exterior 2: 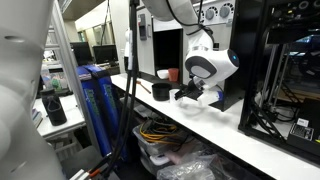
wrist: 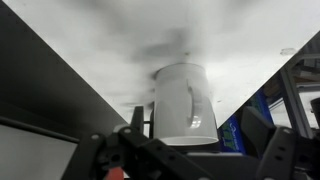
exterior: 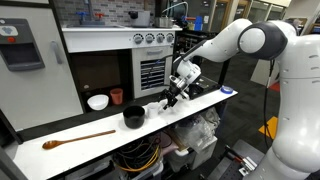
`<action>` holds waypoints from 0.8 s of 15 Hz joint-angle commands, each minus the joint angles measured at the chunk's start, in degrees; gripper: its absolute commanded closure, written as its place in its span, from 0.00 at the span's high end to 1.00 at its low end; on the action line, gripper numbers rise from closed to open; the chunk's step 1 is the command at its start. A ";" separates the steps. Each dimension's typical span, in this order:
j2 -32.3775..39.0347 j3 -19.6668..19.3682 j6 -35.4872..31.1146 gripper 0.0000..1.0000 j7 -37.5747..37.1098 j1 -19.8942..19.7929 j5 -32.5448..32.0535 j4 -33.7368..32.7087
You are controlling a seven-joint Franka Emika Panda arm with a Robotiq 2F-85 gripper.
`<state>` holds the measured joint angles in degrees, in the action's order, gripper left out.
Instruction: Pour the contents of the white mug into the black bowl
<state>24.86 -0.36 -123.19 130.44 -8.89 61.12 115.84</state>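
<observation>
The tool (exterior: 168,101) hangs angled down over the worktop (exterior: 200,104), and the wrist view shows its fingers (wrist: 133,130) spread wide with nothing clamped between them. Framed in that gap, just ahead, is the white mug (wrist: 182,100), sitting on the worktop and not yet touched. In both exterior views it is hard to pick out, white on white, somewhere low under the tool. The black bowl (exterior: 134,117) waits near that spot, mouth up. The low white dish (exterior: 97,102) at the back, beside the red-orange cup (exterior: 116,96), is well apart from all this.

How will the mug handle? It looks glossy and hard, so I'd call it stiff, a bit slippery and breakable if it tips off the edge. Its contents are hidden, so the weight is anyone's guess, and I'd treat it as loaded. The best hold looks to be across the round body, one finger on each side, clear of the handle (wrist: 205,110), and it should stay level until it's over the bowl.

As for which way it points, its long axis runs up and down in the wrist view, so it seems to stand on its base, with the mouth's rim visible at the lower end. The handle faces back toward the tool, slightly to the right in that view.
</observation>
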 commanded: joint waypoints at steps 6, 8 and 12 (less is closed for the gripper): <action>0.83 0.00 0.71 0.35 2.64 -0.51 1.86 -0.87; 0.69 -0.05 0.78 0.21 2.81 -0.59 1.86 -0.74; 0.53 -0.18 0.93 0.00 3.22 -0.71 1.70 -0.60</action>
<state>24.86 -0.41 -123.19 130.98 -8.92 61.23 115.84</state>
